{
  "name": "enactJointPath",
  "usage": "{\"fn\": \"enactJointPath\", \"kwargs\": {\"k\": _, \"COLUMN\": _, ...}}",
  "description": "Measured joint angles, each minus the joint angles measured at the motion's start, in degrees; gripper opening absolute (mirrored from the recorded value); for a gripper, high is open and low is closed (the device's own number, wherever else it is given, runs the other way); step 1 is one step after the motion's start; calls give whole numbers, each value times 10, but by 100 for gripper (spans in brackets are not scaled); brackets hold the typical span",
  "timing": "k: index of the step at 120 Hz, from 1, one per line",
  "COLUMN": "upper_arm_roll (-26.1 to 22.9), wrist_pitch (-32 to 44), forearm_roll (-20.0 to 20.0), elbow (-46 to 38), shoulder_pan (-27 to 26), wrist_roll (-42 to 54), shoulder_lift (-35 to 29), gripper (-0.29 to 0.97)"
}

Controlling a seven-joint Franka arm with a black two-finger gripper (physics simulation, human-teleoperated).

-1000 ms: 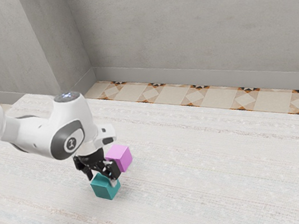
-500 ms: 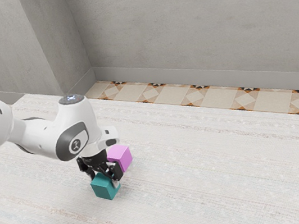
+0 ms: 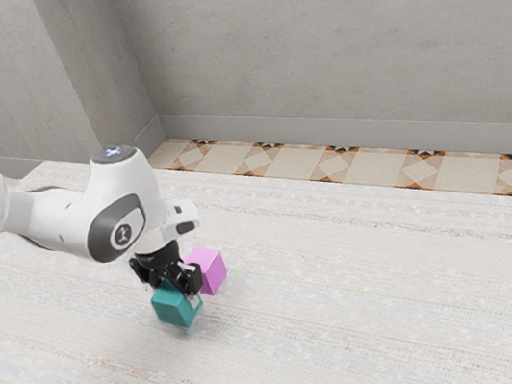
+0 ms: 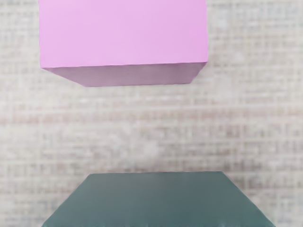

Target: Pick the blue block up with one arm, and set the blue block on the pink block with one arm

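The blue block [image 3: 176,309], teal in colour, hangs just above the pale table with my gripper [image 3: 180,293] shut on it from above. The pink block [image 3: 211,269] rests on the table right behind it, toward the exterior view's right, and a small gap separates the two. In the wrist view the blue block's shaded side face [image 4: 156,201] shows at the bottom edge, and the pink block [image 4: 123,33] sits beyond it across a strip of bare table.
The table [image 3: 380,299] is a pale woven-look surface stretching wide to the exterior view's right and front. A grey wall [image 3: 329,34] and a patterned tile strip [image 3: 379,168] run along the back. My white arm [image 3: 66,222] reaches in from the left.
My gripper has risen a little with the blue block, which has left the table. The pink block has stayed in place.
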Motion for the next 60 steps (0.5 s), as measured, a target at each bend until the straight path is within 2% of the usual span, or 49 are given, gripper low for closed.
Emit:
{"fn": "enactJointPath", "kwargs": {"k": 31, "upper_arm_roll": 0, "wrist_pitch": -92, "forearm_roll": 0, "elbow": 109, "shoulder_pan": 0, "wrist_roll": -6, "shoulder_lift": -8, "gripper": 35}}
{"fn": "enactJointPath", "kwargs": {"k": 60, "upper_arm_roll": 0, "wrist_pitch": -170, "forearm_roll": 2, "elbow": 189, "shoulder_pan": 1, "wrist_roll": -7, "shoulder_lift": 45, "gripper": 35}}
